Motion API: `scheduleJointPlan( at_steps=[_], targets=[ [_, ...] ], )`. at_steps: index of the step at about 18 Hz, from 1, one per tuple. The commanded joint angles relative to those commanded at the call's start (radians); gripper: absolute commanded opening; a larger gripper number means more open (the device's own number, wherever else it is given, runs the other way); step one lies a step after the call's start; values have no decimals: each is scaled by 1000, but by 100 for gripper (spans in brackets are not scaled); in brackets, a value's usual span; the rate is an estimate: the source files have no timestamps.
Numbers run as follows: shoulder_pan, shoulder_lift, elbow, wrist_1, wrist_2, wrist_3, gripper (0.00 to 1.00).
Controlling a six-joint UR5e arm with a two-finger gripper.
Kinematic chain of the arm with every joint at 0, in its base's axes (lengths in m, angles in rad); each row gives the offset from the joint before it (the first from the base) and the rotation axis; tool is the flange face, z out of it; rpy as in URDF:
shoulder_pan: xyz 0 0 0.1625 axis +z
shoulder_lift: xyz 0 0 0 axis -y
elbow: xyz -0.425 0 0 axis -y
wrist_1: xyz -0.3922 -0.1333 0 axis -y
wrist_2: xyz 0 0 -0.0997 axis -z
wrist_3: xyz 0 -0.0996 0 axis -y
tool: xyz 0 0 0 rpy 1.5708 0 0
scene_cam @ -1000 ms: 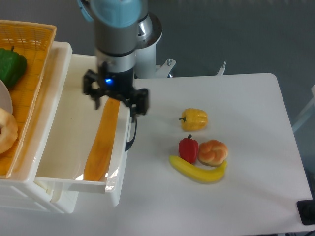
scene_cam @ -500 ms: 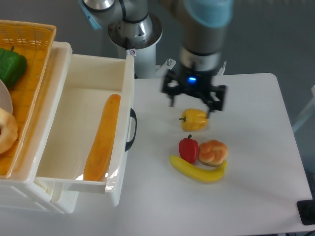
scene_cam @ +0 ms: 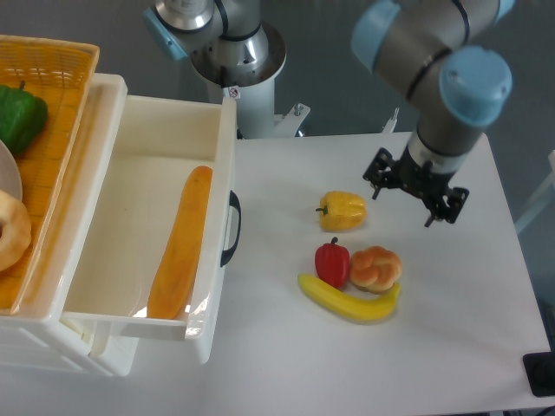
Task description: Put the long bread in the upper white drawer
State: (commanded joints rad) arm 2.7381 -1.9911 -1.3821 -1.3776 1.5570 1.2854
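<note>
The long bread (scene_cam: pixel 180 243) lies lengthwise inside the upper white drawer (scene_cam: pixel 128 180), along its right wall. The drawer stands pulled out, its dark handle (scene_cam: pixel 231 228) facing the table. My gripper (scene_cam: pixel 406 202) hangs over the right part of the table, far from the drawer, just right of a yellow pepper. Its fingers (scene_cam: pixel 377 184) are spread apart and nothing is between them, so it is open.
A yellow pepper (scene_cam: pixel 342 211), a red pepper (scene_cam: pixel 331 263), a round bun (scene_cam: pixel 375 268) and a banana (scene_cam: pixel 349 302) sit together mid-table. An orange wicker basket (scene_cam: pixel 54 94) with a green pepper (scene_cam: pixel 19 117) and a bagel (scene_cam: pixel 12 230) stands at the far left.
My gripper left the bread lying in the drawer and swung right across the table, from above the drawer to beyond the yellow pepper. The bread has stayed put.
</note>
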Motion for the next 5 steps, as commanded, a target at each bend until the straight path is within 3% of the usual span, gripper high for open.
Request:
scheduleJointPlan(
  at_steps=[5],
  targets=[
    [-1, -12, -9, 5, 12, 11, 100]
  ],
)
